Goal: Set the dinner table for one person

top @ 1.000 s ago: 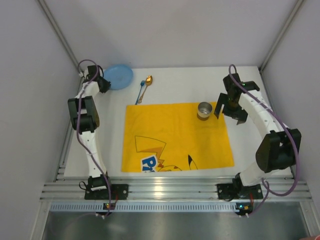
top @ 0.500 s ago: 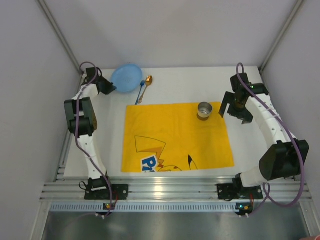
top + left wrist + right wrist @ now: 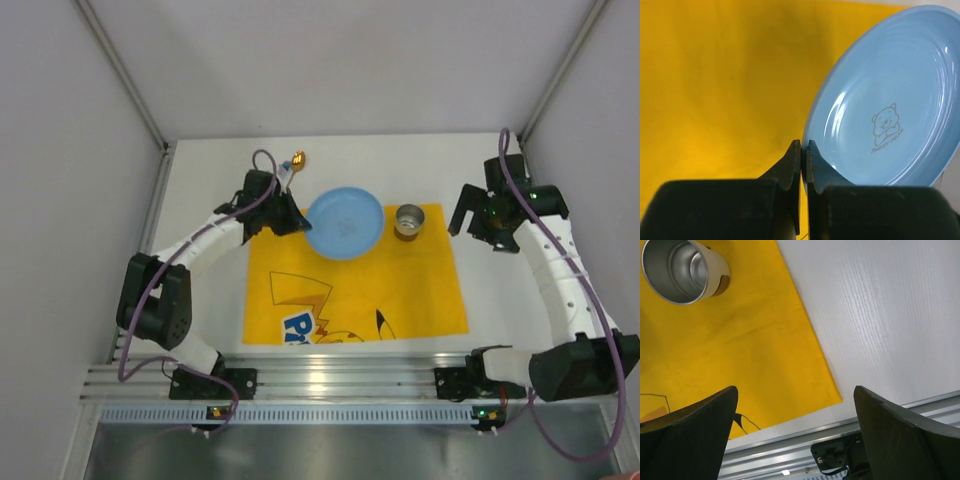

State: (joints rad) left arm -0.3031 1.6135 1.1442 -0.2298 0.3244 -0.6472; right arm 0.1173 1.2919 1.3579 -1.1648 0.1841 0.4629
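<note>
Step in hand, we judge: plate placement. The left gripper pinches the rim of the round light-blue bear-printed plate over the far half of the yellow cartoon-printed cloth placemat, which lies central on the matte white dinner table. The right gripper hangs wide and empty near the right edge. Next move: lower the plate flat, clear of the steel cup, then release. We count one plate, one placemat, one cup, one gold-bowled spoon.

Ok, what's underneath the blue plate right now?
The yellow placemat lies below the blue plate, which the left gripper pinches by its rim. The mat directly beneath is covered.
</note>
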